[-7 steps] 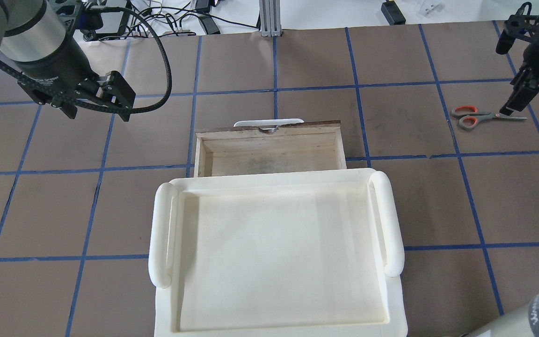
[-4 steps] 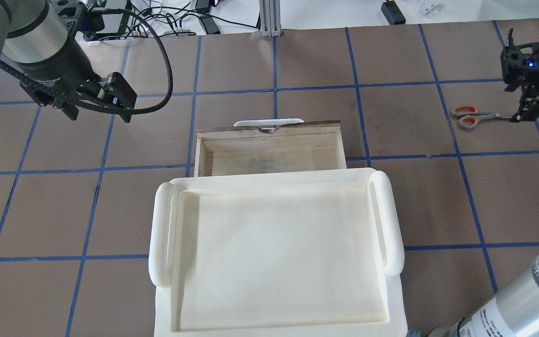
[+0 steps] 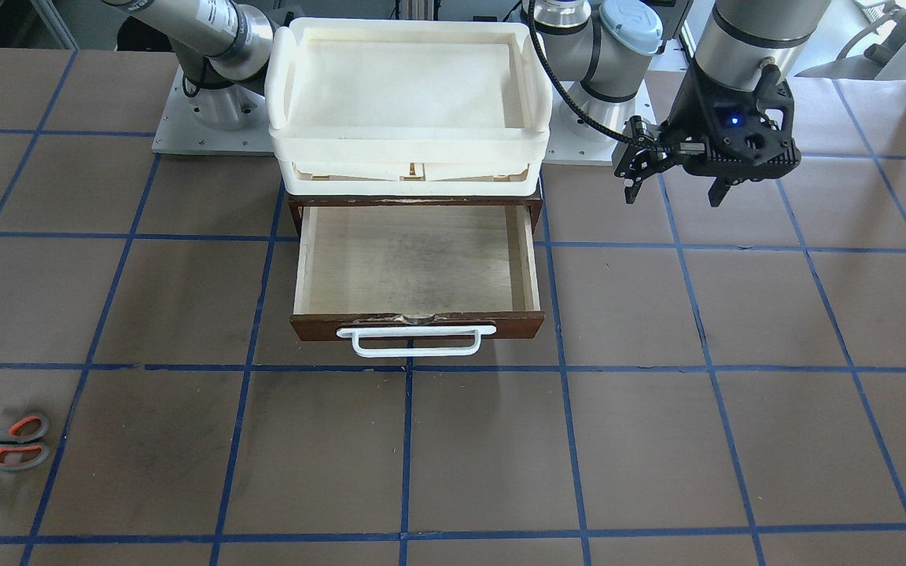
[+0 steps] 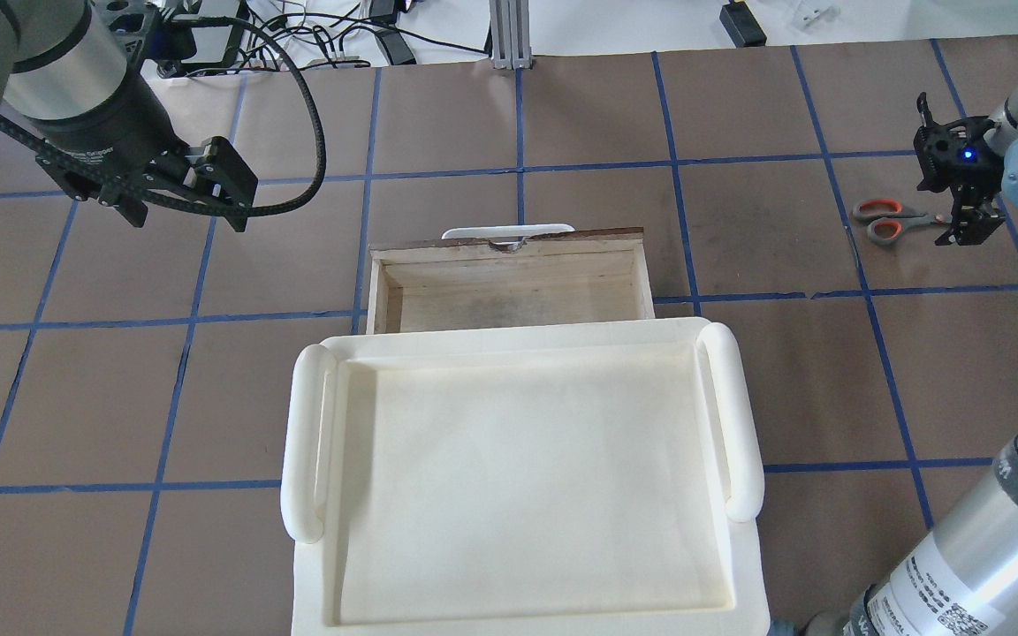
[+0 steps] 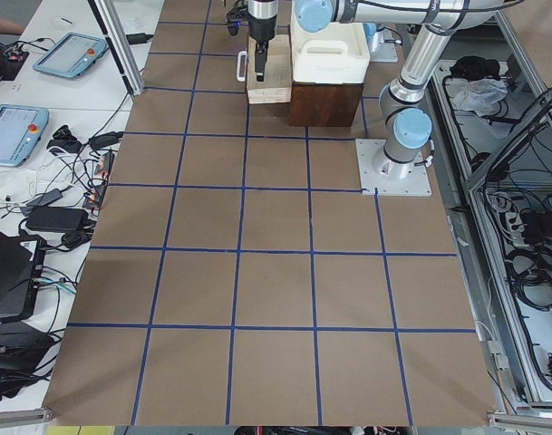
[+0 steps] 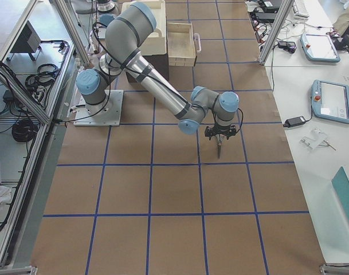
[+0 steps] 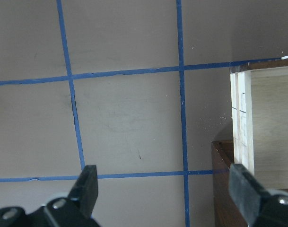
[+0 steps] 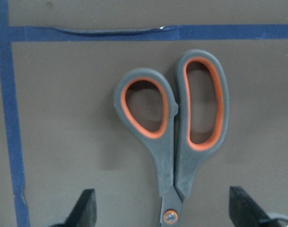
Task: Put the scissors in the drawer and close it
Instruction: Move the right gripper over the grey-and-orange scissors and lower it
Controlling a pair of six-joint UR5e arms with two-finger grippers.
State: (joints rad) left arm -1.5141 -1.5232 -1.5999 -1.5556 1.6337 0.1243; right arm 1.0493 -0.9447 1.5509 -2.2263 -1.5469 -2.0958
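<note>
Scissors (image 8: 168, 161) flat on bench (image 4: 562, 115), well right of open drawer (image 4: 509, 252); right end effector (image 8: 165, 208) spread astride the pivot. Light, stiff, thin: best pinched across shanks by pivot, I judge. Left end effector (image 7: 162, 189) spread, empty.

R arm label (image 4: 920, 594): "UNIVERSAL…" partly legible, w/ QR code (image 4: 973, 620) beside it. Other print too small to read.

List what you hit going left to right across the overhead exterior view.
left gripper, open above the table → drawer, open and empty → scissors, flat on the table → right gripper, open over their blade end. The cream tray is left out, since it overlaps the drawer's span.
</note>
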